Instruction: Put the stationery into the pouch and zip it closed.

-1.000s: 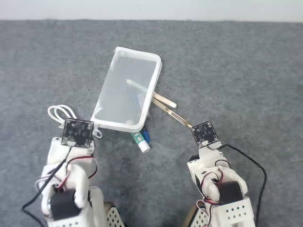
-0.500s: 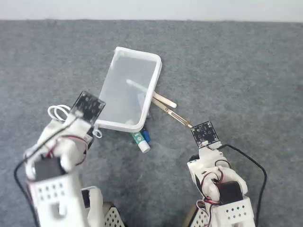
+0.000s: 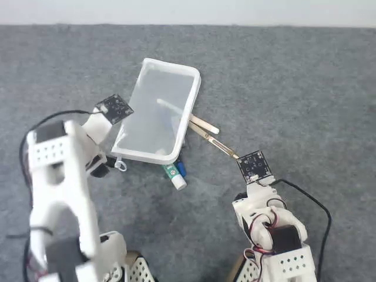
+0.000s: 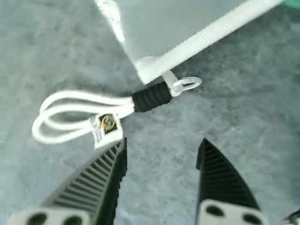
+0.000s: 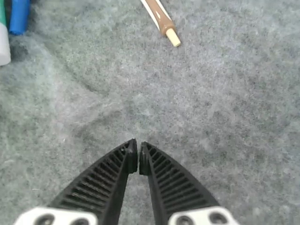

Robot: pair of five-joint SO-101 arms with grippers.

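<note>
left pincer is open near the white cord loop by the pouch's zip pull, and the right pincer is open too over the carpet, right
Not quite: the right pincer is shut, its tips touching over the carpet, as the right wrist view shows. The left pincer is open near the white cord loop by the zip pull of the pouch.

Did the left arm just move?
Yes. In the high view the left arm's wrist has swung from the pouch's near corner up along its left edge, away from the arm bases. The pouch has not moved.
</note>
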